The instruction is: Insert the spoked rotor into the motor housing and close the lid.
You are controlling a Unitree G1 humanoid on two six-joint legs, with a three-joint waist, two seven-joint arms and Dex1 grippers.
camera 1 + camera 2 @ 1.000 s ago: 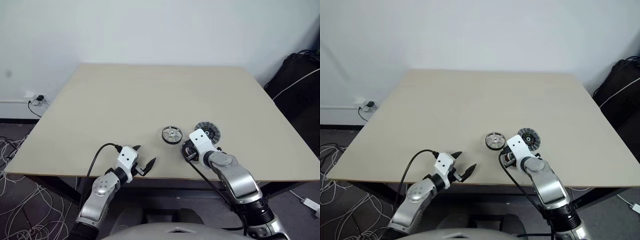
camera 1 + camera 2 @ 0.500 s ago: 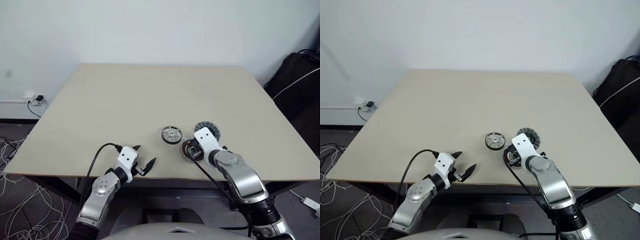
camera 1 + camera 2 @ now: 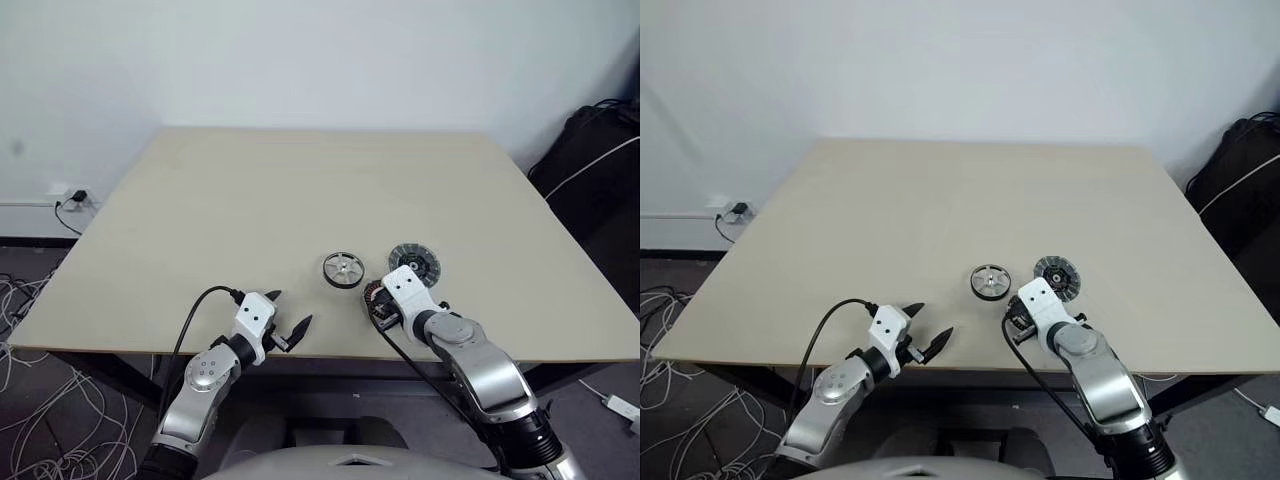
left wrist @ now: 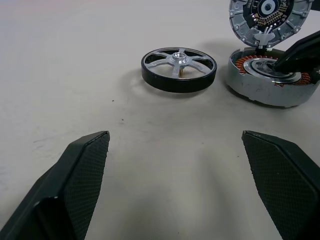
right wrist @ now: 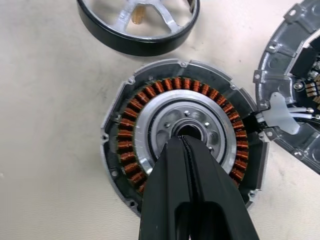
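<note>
The spoked rotor, a silver wheel with a dark rim, lies flat on the table, apart from the other parts. Just right of it sits the motor housing, its copper windings ringing a silvery centre. My right gripper is shut, its tips resting at the housing's central hole with nothing held. The lid lies open beside the housing, inner face up, joined to it by white wires. Near the table's front edge, my left gripper hangs open and empty, well short of the rotor.
The beige table stretches wide behind the parts, and its front edge runs just below both grippers. A black bag stands off the table's right side. Loose cables lie on the floor at the left.
My right hand wavered slightly over the housing and stays shut there. The left gripper, rotor and lid have not moved.
</note>
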